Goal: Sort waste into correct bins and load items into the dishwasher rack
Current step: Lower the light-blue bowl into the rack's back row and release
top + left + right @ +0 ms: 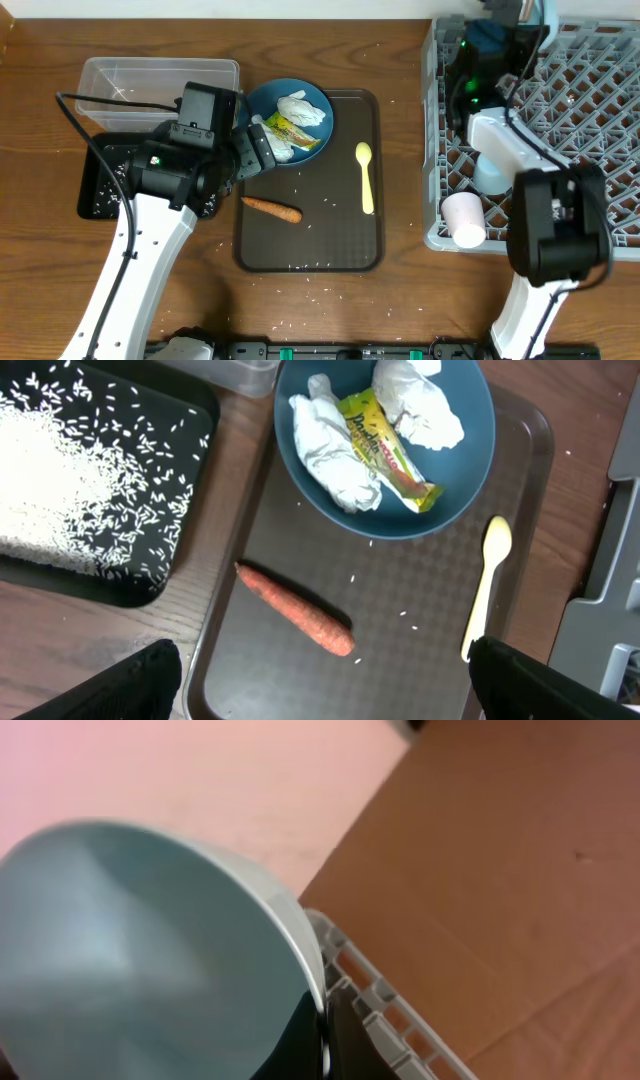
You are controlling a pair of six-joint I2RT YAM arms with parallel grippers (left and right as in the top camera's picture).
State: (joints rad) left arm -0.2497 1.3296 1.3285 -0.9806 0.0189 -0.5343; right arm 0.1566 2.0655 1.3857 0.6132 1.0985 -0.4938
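Note:
My left gripper (325,660) is open over the brown serving tray (420,680), its fingers either side of empty tray just below the orange carrot (295,610). Beyond the carrot, the dark-blue plate (465,470) holds two crumpled white paper wads (330,445) and a yellow-green wrapper (385,445). The yellow spoon (488,580) lies to the right. White rice (50,470) fills the black tray (100,195); the clear tub (150,80) sits behind it. My right gripper (325,1025) is shut on the light-blue bowl's (130,950) rim at the dishwasher rack's (600,90) far edge.
A pink cup (463,218) and a light-blue cup (490,175) lie at the rack's near left corner. Loose rice grains (310,290) dot the wooden table in front of the serving tray. The right arm (545,230) stretches across the rack.

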